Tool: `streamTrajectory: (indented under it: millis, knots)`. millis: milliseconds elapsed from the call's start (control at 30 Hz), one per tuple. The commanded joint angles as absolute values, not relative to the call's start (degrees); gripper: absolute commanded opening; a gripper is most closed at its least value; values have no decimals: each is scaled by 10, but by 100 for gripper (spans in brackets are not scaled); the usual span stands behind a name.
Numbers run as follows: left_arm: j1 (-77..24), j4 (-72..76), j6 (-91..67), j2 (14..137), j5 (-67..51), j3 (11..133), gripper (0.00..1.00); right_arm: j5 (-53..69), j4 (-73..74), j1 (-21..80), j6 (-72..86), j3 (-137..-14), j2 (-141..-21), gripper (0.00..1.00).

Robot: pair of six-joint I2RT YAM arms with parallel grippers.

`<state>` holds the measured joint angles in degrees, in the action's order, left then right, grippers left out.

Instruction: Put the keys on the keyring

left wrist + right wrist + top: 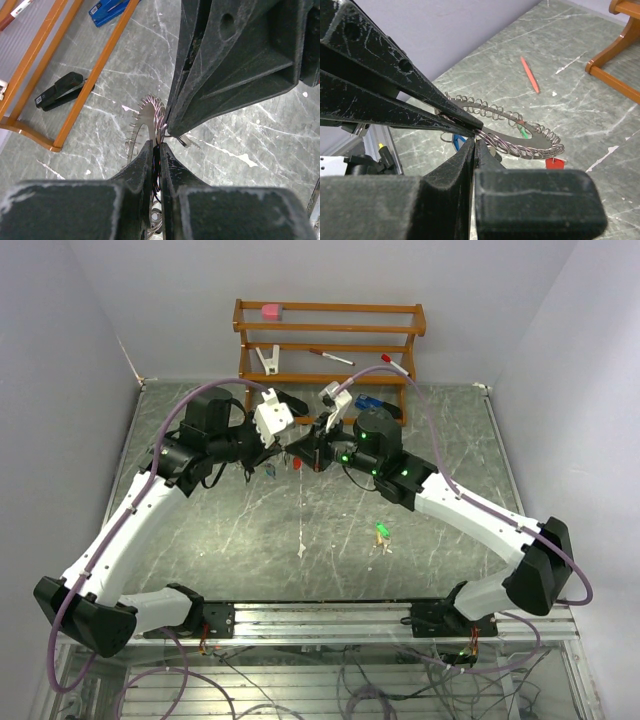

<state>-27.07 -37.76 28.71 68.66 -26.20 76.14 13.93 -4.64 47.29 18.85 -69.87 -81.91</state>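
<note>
1. Silver metal is what both claws meet on. The keyring [520, 136], a thin flat band fringed with small wire loops, hangs in the air just in front of the wooden rack [330, 335], above the surface [250, 540].
2. Seen from its own wrist, the left claw [157, 148] is pressed together, pinching the keyring's rim edge-on.
3. Pressed fully together, the right claw [476, 144] pinches the same stretch of rim. Its tips almost touch the left claw's.
4. A red-tagged key [555, 162] hangs under the keyring, with bits of green and blue showing beside it. A green key [382, 531] lies loose on the surface, farther from the wooden rack than the keyring and toward the right arm's side.
5. By its look, the keyring is light, stiff, slightly springy and slick. A pinch across the flat band should hold better than one on the loops, which would likely slip or bend.
6. Tiny and light, the green key lies flat against the surface. It is probably best taken by its plastic head, since the bare metal would probably slide between the pads.
7. One claw would have to let go to fetch it, leaving the keyring on a single pinch that may swivel.
</note>
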Motion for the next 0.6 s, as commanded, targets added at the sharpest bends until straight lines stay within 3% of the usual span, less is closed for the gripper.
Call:
streamTrajectory:
  millis: [0, 567]
  knots:
    - [-277, -359, 294, 678, -265, 781, 7, 117, -44, 476, 196, -718, -822, 0]
    - [-279, -356, 292, 676, -265, 781, 7, 90, -25, 476, 199, -733, -833, 0]
